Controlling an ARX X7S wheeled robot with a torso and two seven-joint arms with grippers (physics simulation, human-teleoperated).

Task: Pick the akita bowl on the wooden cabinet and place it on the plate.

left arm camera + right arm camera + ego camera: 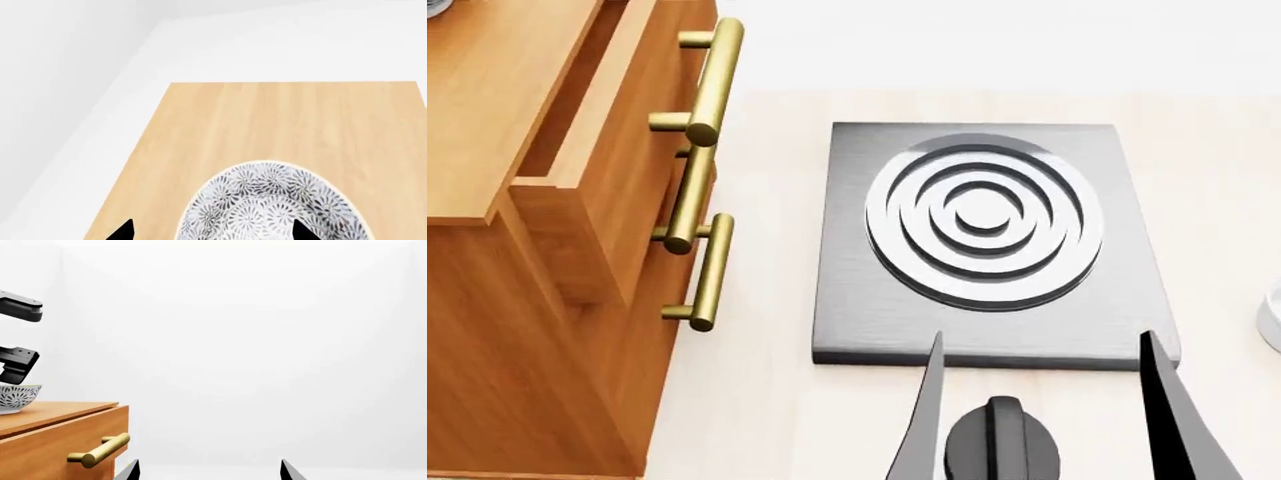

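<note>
The akita bowl (267,200), white with a dense grey floral pattern, stands on the light top of the wooden cabinet (267,120). My left gripper (213,232) is open over it. One fingertip (125,231) is outside the bowl's wall and the other is over its inside. The right wrist view shows the bowl (17,396) on the cabinet (60,440) with the left gripper (15,372) right above it. My right gripper (1048,420) hangs open and empty over the counter, in front of the cabinet (507,200). The plate is out of view.
A grey stove slab (994,240) with a ringed burner lies on the counter beside the cabinet's brass handles (714,85). A black knob (1001,445) sits near my right fingers. A white rounded edge (1272,320) shows at the far right.
</note>
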